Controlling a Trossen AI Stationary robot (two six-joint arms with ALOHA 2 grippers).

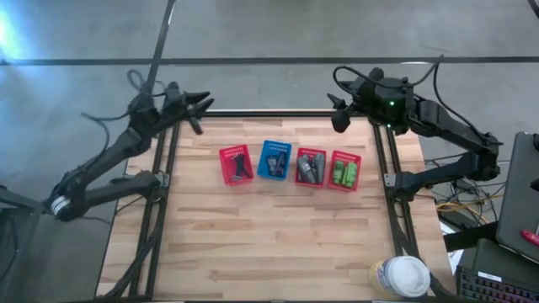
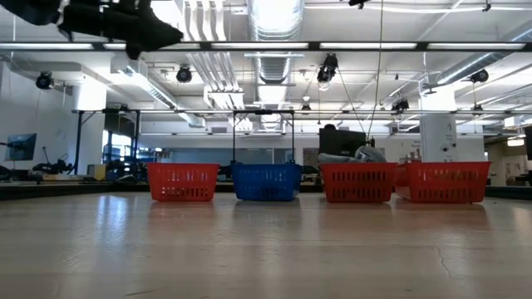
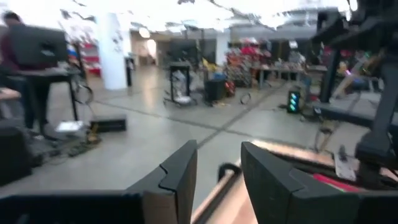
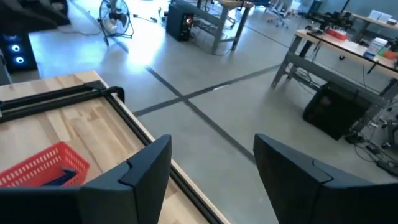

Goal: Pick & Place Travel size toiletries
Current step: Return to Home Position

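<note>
Four slotted baskets stand in a row on the far half of the wooden table: red [image 1: 236, 165], blue [image 1: 274, 160], red [image 1: 311, 167], red [image 1: 344, 170]. The toiletries lie inside them: dark pieces [image 1: 240, 167] in the left red one, dark pieces [image 1: 275, 163] in the blue one, grey tubes [image 1: 308, 172] and green tubes [image 1: 345, 174] in the other two. My left gripper [image 1: 200, 113] hangs open above the far left corner, nothing between its fingers [image 3: 180, 180]. My right gripper [image 1: 339, 114] hangs open above the far right corner, high over the table, its fingers [image 4: 146, 171] holding nothing.
Black frame rails [image 1: 164, 168] [image 1: 389, 168] run along the table's left and right sides. A white-lidded container [image 1: 401, 276] stands at the near right corner. Bare wood [image 1: 269, 236] lies between the baskets and the near edge. Cables and equipment [image 1: 505, 252] sit off the table's right side.
</note>
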